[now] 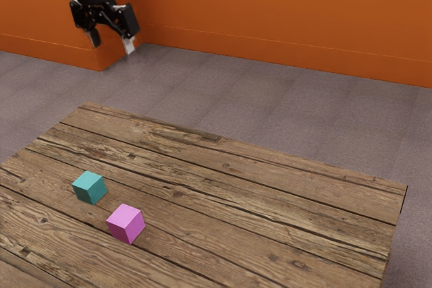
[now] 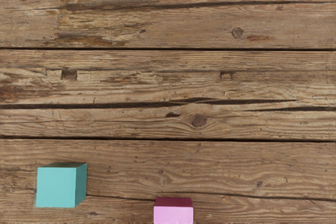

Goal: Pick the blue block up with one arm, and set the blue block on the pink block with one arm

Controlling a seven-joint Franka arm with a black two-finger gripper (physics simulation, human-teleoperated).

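My pincer (image 1: pixel 111 40) hangs high up over the far side of the table (image 1: pixel 283 200). Its fingers are spread wide and hold nothing. The blue block (image 1: pixel 90 187) (image 2: pixel 60 184) sits on the wood near the pink block (image 1: pixel 125 223) (image 2: pixel 173 211) — close, but not touching.

My fingers (image 1: pixel 127 44): spread apart, empty, raised well above the counter (image 1: pixel 270 187). On the counter: one blue block (image 1: pixel 90 187), one pink block (image 1: pixel 125 223), near each other, not touching.
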